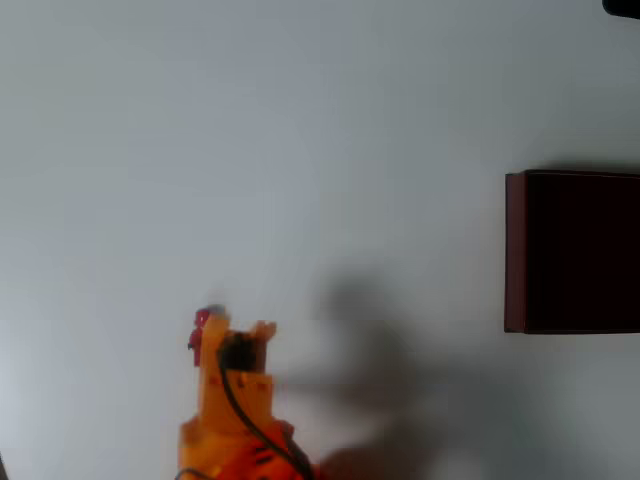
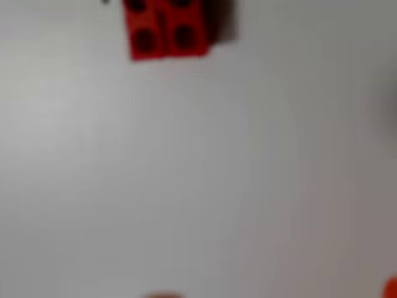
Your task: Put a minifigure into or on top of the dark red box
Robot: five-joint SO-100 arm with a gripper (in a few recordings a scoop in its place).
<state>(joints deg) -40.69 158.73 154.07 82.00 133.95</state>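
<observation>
In the overhead view the orange gripper [image 1: 232, 335] stands near the bottom edge of the white bench [image 1: 300, 150], left of centre, its arm entering from that edge with a black cable running along its top. Two orange finger tips show at its far end, with a dark gap between them; whether that gap is the jaws' opening cannot be told, and how far they stand open cannot be told either.

The red minifigure [image 1: 200, 332] shows at the left finger tip, touching or just beside it. Whether it is gripped or lying on the bench cannot be told.

In the wrist view, blurred, the minifigure [image 2: 167, 28] appears at the top edge as a red block with four dark round holes, over the bare bench [image 2: 198, 174].

A grey shadow lies on the bench right of the gripper.

Farther off, the box [image 1: 515, 250] sits at the right edge of the bench, well apart from the gripper, cut by the frame. Its maroon left wall is visible; the inside is nearly black.
</observation>
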